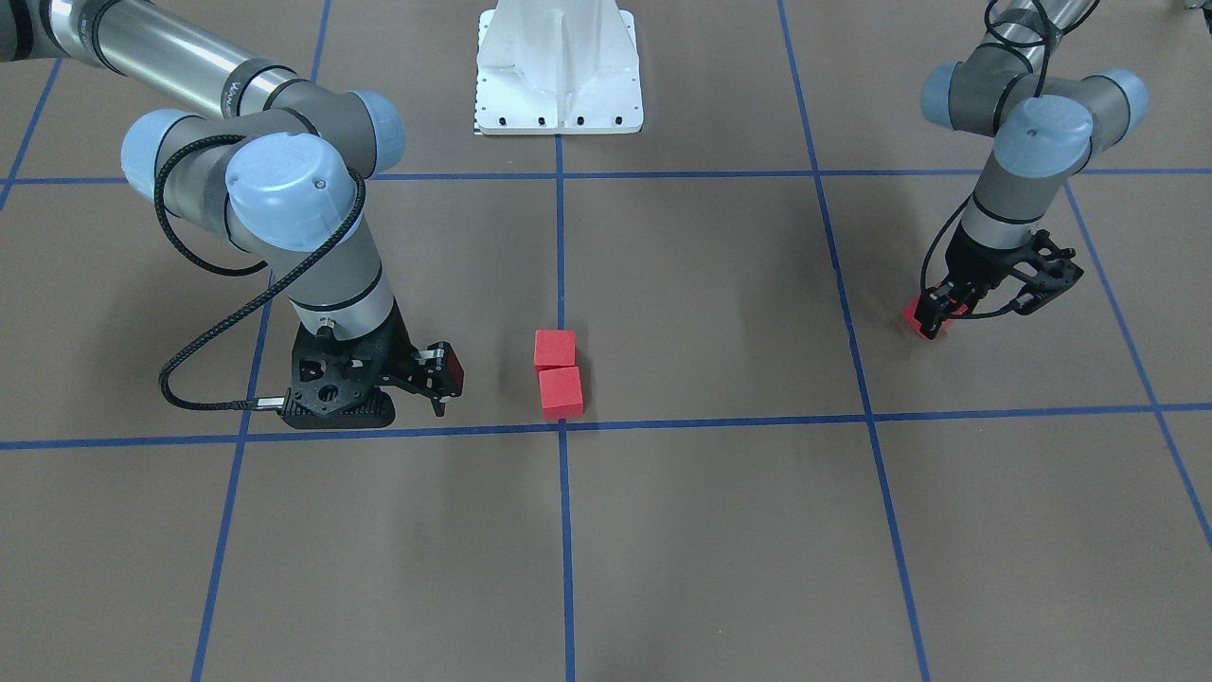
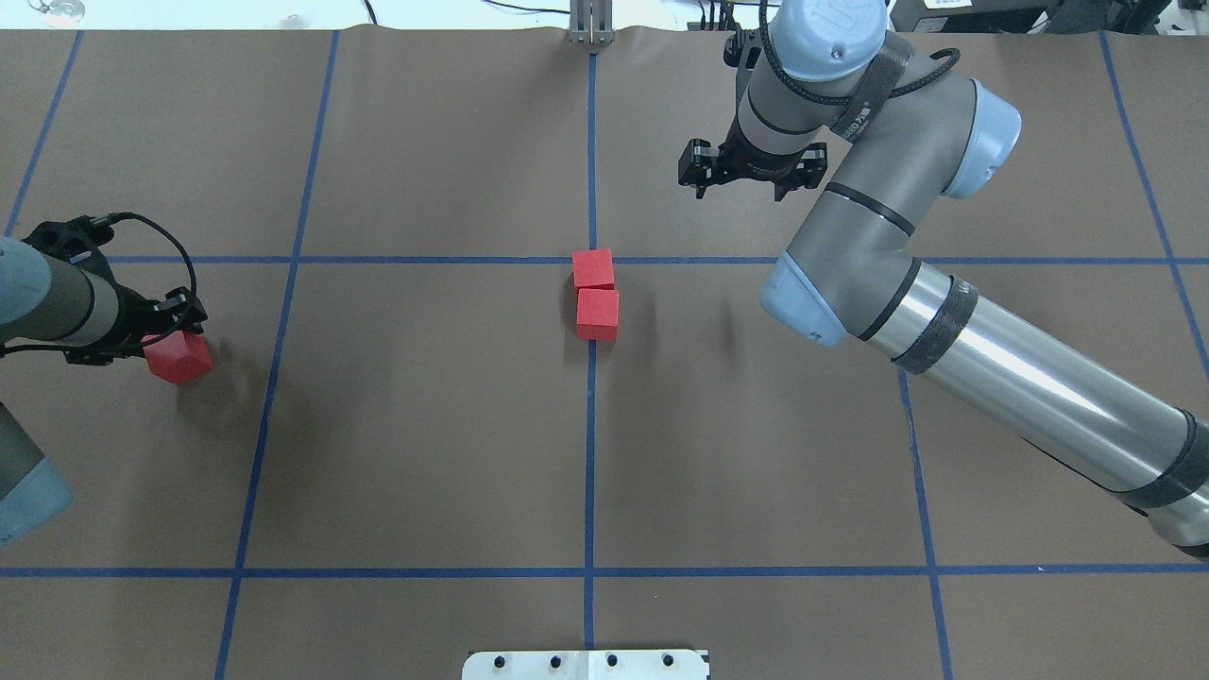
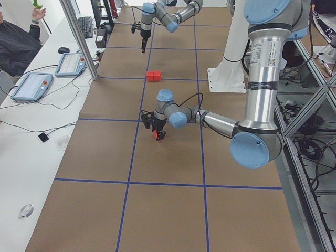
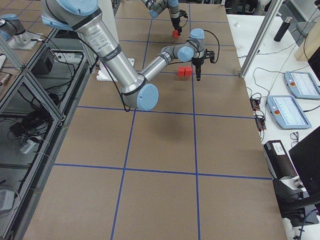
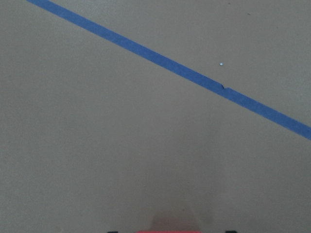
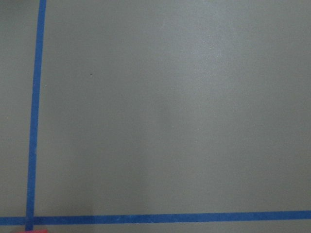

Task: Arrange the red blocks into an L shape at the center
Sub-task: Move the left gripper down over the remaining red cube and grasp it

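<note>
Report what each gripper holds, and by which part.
The left gripper is still closing on a red block across its side faces; the right gripper holds nothing.

Robotics lab, probably: teach pendants point(image 3: 31, 85), aluminium framing point(image 3: 80, 39), cable bundles point(image 4: 30, 120), blue-taped brown table point(image 2: 425, 425).

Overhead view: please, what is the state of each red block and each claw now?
Left claw: closing on the third red block.
Third red block: not yet gripped, away from the other two.
Right claw: open, empty.
Two center red blocks: free, touching, in a row.
</note>
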